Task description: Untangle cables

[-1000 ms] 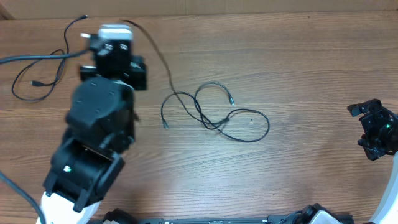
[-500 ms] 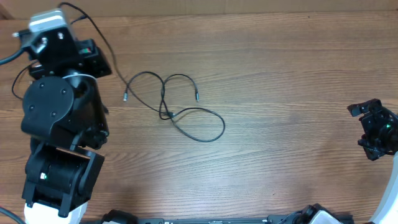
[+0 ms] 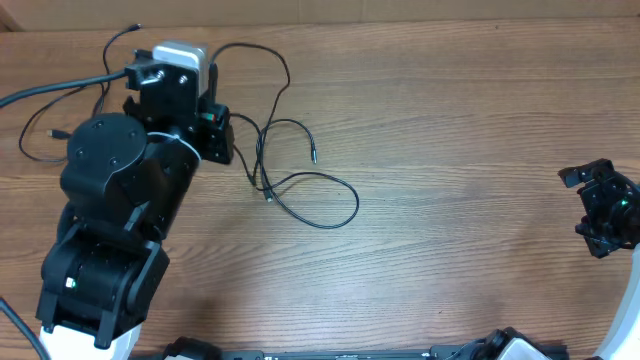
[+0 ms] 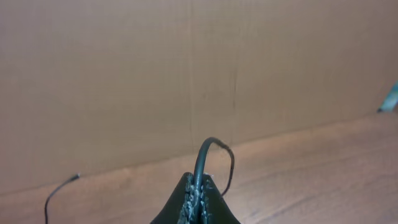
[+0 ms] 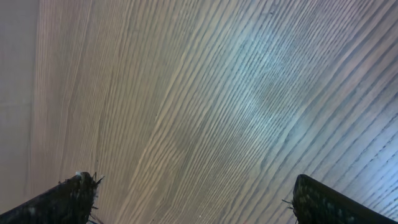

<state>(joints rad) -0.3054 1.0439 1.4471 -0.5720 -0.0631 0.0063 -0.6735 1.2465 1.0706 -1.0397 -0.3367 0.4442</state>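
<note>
Your left fingers (image 4: 188, 203) are pressed together on the black cable (image 4: 199, 164). Its loops lie on the bench (image 3: 480, 120), centre-left of the overhead frame. Your right fingers (image 5: 69, 198) are spread wide at the right edge.

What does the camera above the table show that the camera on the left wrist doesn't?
Only the overhead view shows the thin black cable lying in loops across the wooden table, and the right gripper far off at the table's edge. Only the left wrist view shows the left gripper pinched shut on that cable up close, with a beige cardboard wall behind it. Both show the cable and the wooden tabletop.
</note>
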